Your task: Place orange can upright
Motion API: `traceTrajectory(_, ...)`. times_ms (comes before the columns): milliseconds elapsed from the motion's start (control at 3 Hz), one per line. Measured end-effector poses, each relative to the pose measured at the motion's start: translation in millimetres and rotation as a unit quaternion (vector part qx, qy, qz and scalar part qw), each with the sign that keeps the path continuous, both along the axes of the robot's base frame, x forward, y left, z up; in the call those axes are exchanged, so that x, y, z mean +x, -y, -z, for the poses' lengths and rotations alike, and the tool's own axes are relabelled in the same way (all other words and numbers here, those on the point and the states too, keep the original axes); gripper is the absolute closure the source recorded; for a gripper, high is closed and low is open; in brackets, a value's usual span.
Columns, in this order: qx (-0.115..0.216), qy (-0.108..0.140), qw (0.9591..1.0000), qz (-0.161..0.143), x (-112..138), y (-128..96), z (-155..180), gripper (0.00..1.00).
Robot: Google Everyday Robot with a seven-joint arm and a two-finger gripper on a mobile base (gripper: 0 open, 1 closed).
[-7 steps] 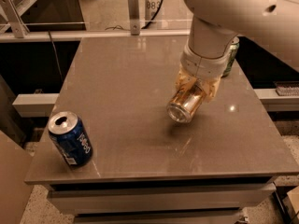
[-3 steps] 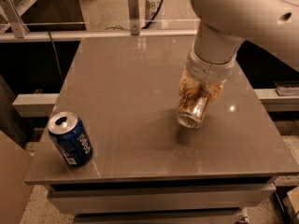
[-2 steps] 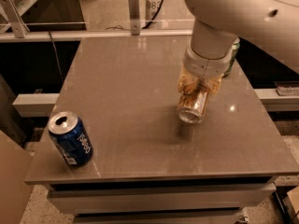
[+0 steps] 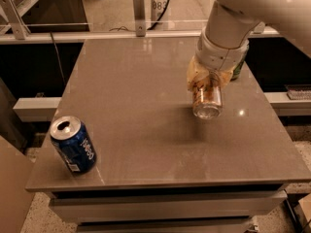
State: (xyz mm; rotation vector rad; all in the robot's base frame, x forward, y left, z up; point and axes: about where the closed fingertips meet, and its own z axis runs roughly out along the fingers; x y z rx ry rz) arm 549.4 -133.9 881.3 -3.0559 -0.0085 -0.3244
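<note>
The orange can hangs above the right middle of the grey table. It is tilted, its silver end rim facing down and toward the camera. My gripper comes down from the upper right and is shut on the can's upper body, holding it clear of the tabletop. The white arm fills the top right corner.
A blue can stands upright near the table's front left corner. A green can is mostly hidden behind my arm at the right edge. A metal rail runs along the far edge of the table.
The can has swung from a slanted, sideways pose toward vertical, with its rim now pointing more downward. My gripper has stayed over the right middle of the table.
</note>
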Motion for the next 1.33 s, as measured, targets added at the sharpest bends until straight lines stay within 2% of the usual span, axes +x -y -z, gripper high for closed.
traceTrajectory(333,0.001,-0.011,0.9958,-0.091,-2.7,-9.1,-0.1,1.00)
traceTrajectory(667,-0.027,0.011,0.9812,-0.191,-15.2,-16.4,-1.0,1.00)
traceTrajectory(1000,-0.058,0.039,0.9580,-0.278,-34.8,-20.3,5.2,1.00)
traceTrajectory(1333,-0.055,0.066,0.9347,-0.345,-48.2,-18.6,7.4,1.00)
